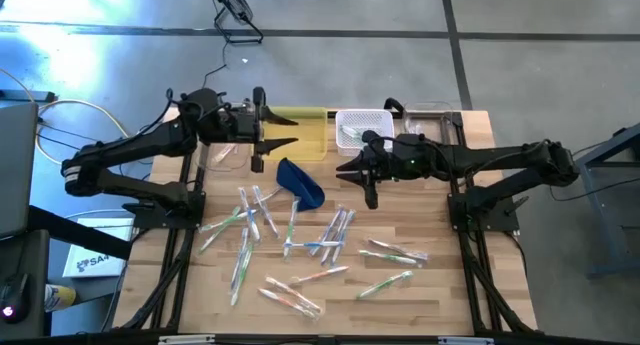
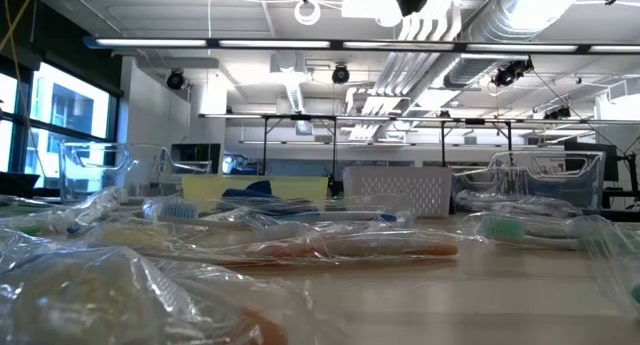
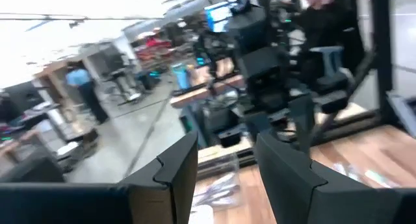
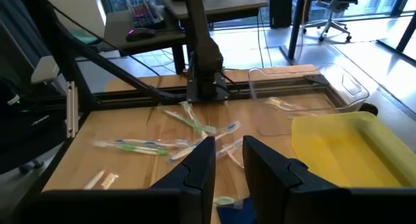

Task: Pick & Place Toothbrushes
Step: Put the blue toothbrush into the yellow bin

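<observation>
The toothbrushes [image 1: 300, 247] lie scattered across the lower middle of the high view, on the wooden table [image 1: 440, 285]. Above them, the left gripper [image 1: 278, 129] hangs spread and empty. The right gripper [image 1: 358, 183], at centre, looks narrowly parted, seemingly holding nothing.

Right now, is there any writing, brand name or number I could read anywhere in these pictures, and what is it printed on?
"SA": the only letters that can be made out, dark on a white box on the floor beside the table's left edge; the rest of the word is hidden.
Toothbrush wrappers: any print is too small to read.
Monitor screens in the room behind: blurred, unreadable.
Nothing else legible.
</observation>
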Available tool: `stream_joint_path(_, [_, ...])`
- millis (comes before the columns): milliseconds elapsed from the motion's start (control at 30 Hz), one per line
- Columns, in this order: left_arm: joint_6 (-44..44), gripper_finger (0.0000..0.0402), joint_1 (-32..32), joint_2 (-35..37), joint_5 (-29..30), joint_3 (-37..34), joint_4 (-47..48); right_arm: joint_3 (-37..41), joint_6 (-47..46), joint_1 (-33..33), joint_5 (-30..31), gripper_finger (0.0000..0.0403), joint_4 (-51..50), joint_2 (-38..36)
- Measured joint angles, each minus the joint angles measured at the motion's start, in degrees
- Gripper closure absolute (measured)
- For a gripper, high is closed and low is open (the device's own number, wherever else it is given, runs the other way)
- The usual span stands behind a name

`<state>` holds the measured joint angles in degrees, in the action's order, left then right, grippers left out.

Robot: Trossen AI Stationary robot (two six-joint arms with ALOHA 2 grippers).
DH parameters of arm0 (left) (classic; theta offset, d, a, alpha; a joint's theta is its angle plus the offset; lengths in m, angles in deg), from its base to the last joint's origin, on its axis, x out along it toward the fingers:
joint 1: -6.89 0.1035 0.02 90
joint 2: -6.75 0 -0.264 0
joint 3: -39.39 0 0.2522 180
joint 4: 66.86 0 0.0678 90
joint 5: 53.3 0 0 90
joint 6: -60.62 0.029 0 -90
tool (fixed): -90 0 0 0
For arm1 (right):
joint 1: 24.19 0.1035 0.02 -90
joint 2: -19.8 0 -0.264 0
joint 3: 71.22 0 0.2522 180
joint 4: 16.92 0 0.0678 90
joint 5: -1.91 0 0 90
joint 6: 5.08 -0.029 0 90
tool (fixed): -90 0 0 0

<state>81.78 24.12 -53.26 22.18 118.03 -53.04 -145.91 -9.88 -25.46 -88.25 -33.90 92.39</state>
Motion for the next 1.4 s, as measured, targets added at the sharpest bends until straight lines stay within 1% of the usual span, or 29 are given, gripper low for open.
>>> stream_joint_path(67, [0.4, 0.0249, 0.0, 1.3, 3.2, -0.9, -0.8, 0.0, 0.0, 0.2, 0.0, 0.0333, 0.0, 0.0])
stream_joint_path(200, [1.0, 0.0249, 0.0, 6.3, 5.7, -6.0, -1.2, 0.0, -0.2, 0.2, 0.2, 0.0333, -0.4, -0.9])
stream_joint_path(367, [0.1, 0.0249, -0.1, 15.7, 6.4, -15.9, -4.7, 0.0, -1.3, 0.2, 0.2, 0.0333, -0.3, -2.0])
stream_joint_path(500, [-0.4, 0.0249, -0.1, 23.2, 6.4, -22.3, -4.6, 0.0, -3.1, 0.2, 0.2, 0.0333, 0.6, -2.4])
stream_joint_path(633, [-2.5, 0.0249, -0.1, 29.3, 6.3, -26.1, -4.6, 0.0, -3.3, 0.2, 0.0, 0.0333, 2.8, -2.3])
stream_joint_path(800, [-3.2, 0.0249, -0.1, 35.1, 6.3, -28.9, -3.9, 0.0, -5.9, 0.3, 0.0, 0.0332, 4.0, -2.2])
stream_joint_path(1000, [-4.3, 0.0249, -0.1, 38.3, 5.9, -29.5, -1.8, 0.0, -6.1, 1.6, 0.2, 0.0332, 5.3, -2.2])
stream_joint_path(1100, [-4.9, 0.0249, -0.1, 38.2, 4.6, -29.5, -0.4, 0.0, -6.0, 2.3, 0.2, 0.0332, 5.4, -2.2])
stream_joint_path(1400, [-6.4, 0.0249, -0.1, 37.6, 4.6, -29.5, 0.1, 0.0, -5.7, 3.5, 0.0, 0.0332, 5.3, -2.2])
